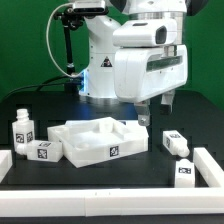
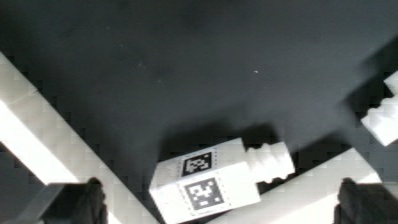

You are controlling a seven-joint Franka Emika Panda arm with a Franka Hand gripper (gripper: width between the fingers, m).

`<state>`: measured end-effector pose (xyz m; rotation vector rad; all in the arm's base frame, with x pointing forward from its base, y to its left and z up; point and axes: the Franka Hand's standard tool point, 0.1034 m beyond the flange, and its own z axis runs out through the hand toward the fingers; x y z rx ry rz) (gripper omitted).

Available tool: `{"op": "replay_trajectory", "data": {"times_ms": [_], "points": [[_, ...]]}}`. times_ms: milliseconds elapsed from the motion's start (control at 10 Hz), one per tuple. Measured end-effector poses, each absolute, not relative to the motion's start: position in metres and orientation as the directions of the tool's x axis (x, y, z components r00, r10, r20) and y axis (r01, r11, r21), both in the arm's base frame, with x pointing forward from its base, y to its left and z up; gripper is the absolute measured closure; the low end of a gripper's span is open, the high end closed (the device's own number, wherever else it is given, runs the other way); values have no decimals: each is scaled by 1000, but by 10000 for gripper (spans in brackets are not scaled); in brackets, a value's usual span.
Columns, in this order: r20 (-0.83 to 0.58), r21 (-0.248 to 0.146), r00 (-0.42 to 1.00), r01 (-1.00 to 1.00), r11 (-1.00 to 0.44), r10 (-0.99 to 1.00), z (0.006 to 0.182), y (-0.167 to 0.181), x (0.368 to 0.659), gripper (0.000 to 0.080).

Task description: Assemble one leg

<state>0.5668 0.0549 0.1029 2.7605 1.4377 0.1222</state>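
Note:
In the wrist view a white leg [image 2: 222, 176] lies on the black table, two marker tags on its face and a stepped end. My gripper [image 2: 217, 202] is open, and its dark fingertips [image 2: 71, 200] stand wide apart on either side of the leg without touching it. In the exterior view the gripper [image 1: 156, 110] hangs above the table, up and to the left of that leg [image 1: 175, 142], beside the large white tray-like piece [image 1: 100, 140]. A second leg [image 1: 185, 172] lies nearer the front at the exterior view's right.
One more leg stands and another lies at the exterior view's left of the tray-like piece. A low white rail [image 1: 211, 166] borders the table at the right and shows as a white strip [image 2: 36, 125] in the wrist view. Another white part [image 2: 381, 110] sits at the wrist view's edge.

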Motion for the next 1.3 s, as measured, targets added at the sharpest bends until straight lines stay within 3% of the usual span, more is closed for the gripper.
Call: {"op": "replay_trajectory", "data": {"times_ms": [600, 1000, 1100, 1300], "points": [[59, 63, 567, 819, -570, 822, 102, 53, 566, 149], [40, 79, 496, 864, -498, 867, 81, -9, 538, 149], [42, 72, 562, 823, -563, 826, 80, -7, 534, 149], [55, 59, 634, 769, -637, 771, 85, 31, 525, 149]]}}
